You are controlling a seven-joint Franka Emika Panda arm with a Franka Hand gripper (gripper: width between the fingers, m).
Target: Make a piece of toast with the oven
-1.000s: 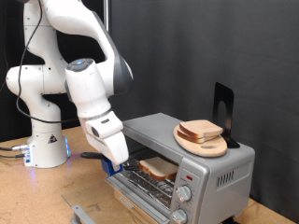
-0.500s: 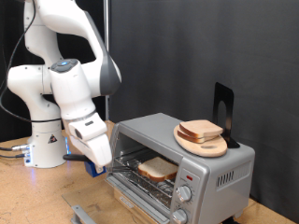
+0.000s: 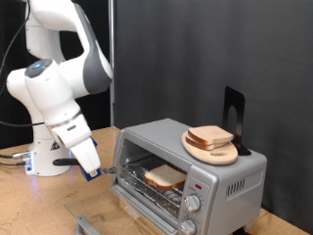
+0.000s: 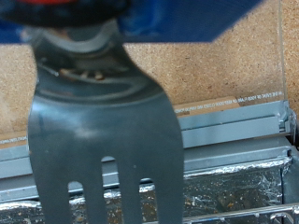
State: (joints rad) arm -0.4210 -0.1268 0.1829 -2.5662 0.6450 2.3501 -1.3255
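The piece of toast (image 3: 164, 176) lies flat on the wire rack inside the silver oven (image 3: 225, 181), whose glass door (image 3: 147, 204) hangs open. My gripper (image 3: 91, 166) is to the exterior view's left of the oven, apart from it, at about door height. In the wrist view its blue fingers (image 4: 177, 17) are shut on the handle of a grey fork (image 4: 103, 121), whose tines point at the oven's open door (image 4: 234, 149).
A round wooden plate (image 3: 211, 151) with two stacked bread slices (image 3: 210, 136) sits on the oven's top, in front of a black stand (image 3: 234, 116). Two knobs (image 3: 193, 205) are on the oven's right panel. The robot base (image 3: 47, 155) stands on the wooden table (image 3: 39, 211).
The arm has swung towards the exterior view's left, carrying the gripper and fork back from the oven's mouth. The toast stays on the rack.
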